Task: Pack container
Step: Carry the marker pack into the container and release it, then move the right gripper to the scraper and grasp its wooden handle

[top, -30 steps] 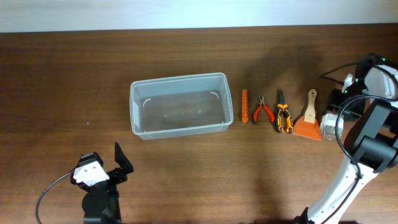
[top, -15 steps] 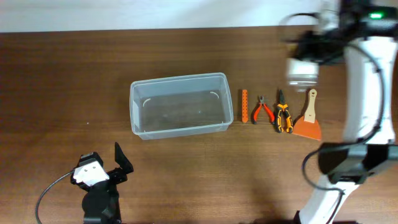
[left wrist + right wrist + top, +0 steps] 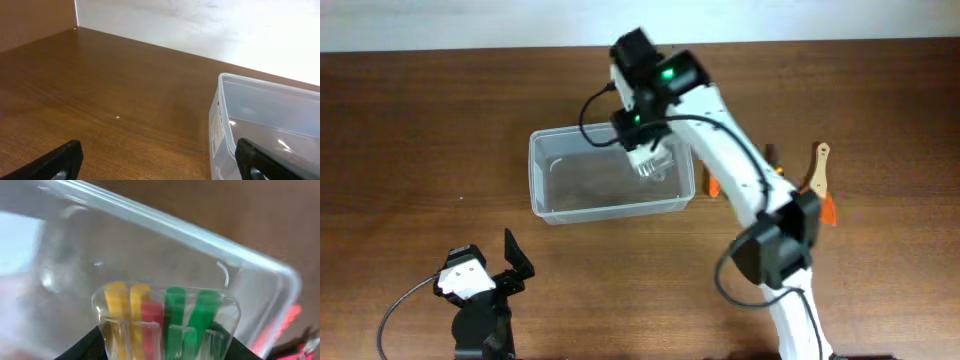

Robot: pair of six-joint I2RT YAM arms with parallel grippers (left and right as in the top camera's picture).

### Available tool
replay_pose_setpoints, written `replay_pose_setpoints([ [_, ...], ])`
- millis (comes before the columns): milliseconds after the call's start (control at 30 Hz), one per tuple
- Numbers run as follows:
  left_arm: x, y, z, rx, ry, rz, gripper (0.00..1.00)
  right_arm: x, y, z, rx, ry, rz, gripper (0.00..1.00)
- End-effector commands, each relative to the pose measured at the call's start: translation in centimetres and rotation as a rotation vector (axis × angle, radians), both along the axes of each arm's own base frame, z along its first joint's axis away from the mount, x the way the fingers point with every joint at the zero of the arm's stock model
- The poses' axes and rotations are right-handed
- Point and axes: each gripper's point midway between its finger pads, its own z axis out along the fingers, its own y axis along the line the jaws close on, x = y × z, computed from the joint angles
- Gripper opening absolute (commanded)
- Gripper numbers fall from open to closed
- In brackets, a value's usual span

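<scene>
The large clear container (image 3: 545,185) stands at the table's middle. My right gripper (image 3: 648,152) hangs over its right end, shut on a small clear box of coloured bits (image 3: 659,167). In the right wrist view the box (image 3: 165,315) with yellow, red and green bits sits between my black fingers (image 3: 80,347), with the container's floor and rim (image 3: 75,255) just beyond it. My left gripper (image 3: 508,265) rests open and empty near the table's front left; in the left wrist view it (image 3: 160,169) faces the container's left wall (image 3: 220,125).
Right of the container, partly hidden by my right arm, lie an orange bar (image 3: 712,186), the tip of some pliers (image 3: 771,153) and a wooden-handled orange scraper (image 3: 818,168). The bare wooden table (image 3: 420,130) stretches to the left.
My right arm has swung from the table's right edge leftward over the tools to above the container, carrying the small clear box. The left arm has not moved.
</scene>
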Motion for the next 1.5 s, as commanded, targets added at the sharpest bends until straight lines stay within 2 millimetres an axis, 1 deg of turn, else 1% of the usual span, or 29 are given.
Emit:
replay_pose_setpoints([
  [0, 0.0, 0.0, -0.1, 0.009, 0.002, -0.002, 0.99, 0.7, -1.7, -3.9, -0.095, 0.049, -0.158, 0.44],
  [33, 0.0, 0.0, -0.1, 0.009, 0.002, -0.002, 0.99, 0.7, -1.8, -4.3, -0.101, 0.058, -0.160, 0.44],
  [100, 0.0, 0.0, -0.1, 0.009, 0.002, -0.002, 0.99, 0.5, -2.0, -5.3, -0.117, 0.081, -0.161, 0.57],
  [167, 0.0, 0.0, -0.1, 0.009, 0.002, -0.002, 0.99, 0.3, -2.1, -5.4, -0.125, 0.093, -0.163, 0.68],
  [233, 0.0, 0.0, -0.1, 0.009, 0.002, -0.002, 0.99, 0.2, -2.2, -5.4, -0.126, 0.098, -0.175, 0.99],
  [300, 0.0, 0.0, -0.1, 0.009, 0.002, -0.002, 0.99, 0.5, -2.5, -4.9, -0.128, 0.080, -0.182, 0.99],
  [367, 0.0, 0.0, -0.1, 0.009, 0.002, -0.002, 0.99, 1.5, -3.8, -2.8, -0.141, 0.018, -0.209, 0.99],
  [400, 0.0, 0.0, -0.1, 0.009, 0.002, -0.002, 0.99, 2.3, -5.2, -0.5, -0.157, -0.044, -0.240, 0.99],
  [467, 0.0, 0.0, -0.1, 0.009, 0.002, -0.002, 0.99, 3.8, -9.0, 4.5, -0.193, -0.174, -0.322, 0.99],
  [500, 0.0, 0.0, -0.1, 0.009, 0.002, -0.002, 0.99, 4.3, -10.8, 6.5, -0.203, -0.220, -0.362, 0.99],
  [533, 0.0, 0.0, -0.1, 0.009, 0.002, -0.002, 0.99, 4.7, -13.8, 9.2, -0.207, -0.274, -0.426, 0.99],
  [567, 0.0, 0.0, -0.1, 0.009, 0.002, -0.002, 0.99, 4.9, -16.0, 10.7, -0.207, -0.300, -0.468, 0.99],
  [600, 0.0, 0.0, -0.1, 0.009, 0.002, -0.002, 0.99, 5.1, -19.3, 12.4, -0.206, -0.322, -0.524, 0.99],
  [667, 0.0, 0.0, -0.1, 0.009, 0.002, -0.002, 0.99, 4.9, -25.1, 13.5, -0.218, -0.318, -0.641, 0.99],
  [700, 0.0, 0.0, -0.1, 0.009, 0.002, -0.002, 0.99, 3.8, -32.4, 12.3, -0.218, -0.231, -0.785, 0.99],
  [767, 0.0, 0.0, -0.1, 0.009, 0.002, -0.002, 0.99, 2.9, -35.3, 9.9, -0.142, -0.118, -0.848, 0.99],
  [800, 0.0, 0.0, -0.1, 0.009, 0.002, -0.002, 0.99, 2.3, -36.6, 8.0, -0.087, -0.037, -0.880, 0.99],
  [833, 0.0, 0.0, -0.1, 0.009, 0.002, -0.002, 0.99, 1.9, -37.3, 6.8, -0.066, 0.009, -0.899, 0.99],
  [900, 0.0, 0.0, -0.1, 0.009, 0.002, -0.002, 0.99, 0.6, -39.2, 3.2, -0.066, 0.123, -0.943, 0.99],
  [933, 0.0, 0.0, -0.1, 0.009, 0.002, -0.002, 0.99, -0.2, -40.0, 0.9, -0.079, 0.179, -0.943, 0.97],
  [967, 0.0, 0.0, -0.1, 0.009, 0.002, -0.002, 0.99, -0.7, -40.3, -0.5, -0.087, 0.212, -0.941, 0.96],
  [1000, 0.0, 0.0, -0.1, 0.009, 0.002, -0.002, 0.99, -1.4, -40.4, -2.4, -0.096, 0.256, -0.929, 0.93],
  [1033, 0.0, 0.0, -0.1, 0.009, 0.002, -0.002, 0.99, -1.8, -40.3, -3.4, -0.101, 0.279, -0.920, 0.93],
  [1100, 0.0, 0.0, -0.1, 0.009, 0.002, -0.002, 0.99, -2.7, -39.7, -6.4, -0.115, 0.326, -0.873, 0.91],
  [1133, 0.0, 0.0, -0.1, 0.009, 0.002, -0.002, 0.99, -2.8, -39.6, -7.1, -0.117, 0.334, -0.866, 0.91],
  [1167, 0.0, 0.0, -0.1, 0.009, 0.002, -0.002, 0.99, -3.1, -39.3, -8.5, -0.121, 0.346, -0.857, 0.91],
  [1267, 0.0, 0.0, -0.1, 0.009, 0.002, -0.002, 0.99, -3.7, -39.1, -11.0, -0.122, 0.357, -0.857, 0.89],
  [1367, 0.0, 0.0, -0.1, 0.009, 0.002, -0.002, 0.99, -4.4, -38.8, -12.8, -0.124, 0.372, -0.851, 0.82],
  [1467, 0.0, 0.0, -0.1, 0.009, 0.002, -0.002, 0.99, -4.9, -38.1, -14.6, -0.127, 0.378, -0.833, 0.80],
])
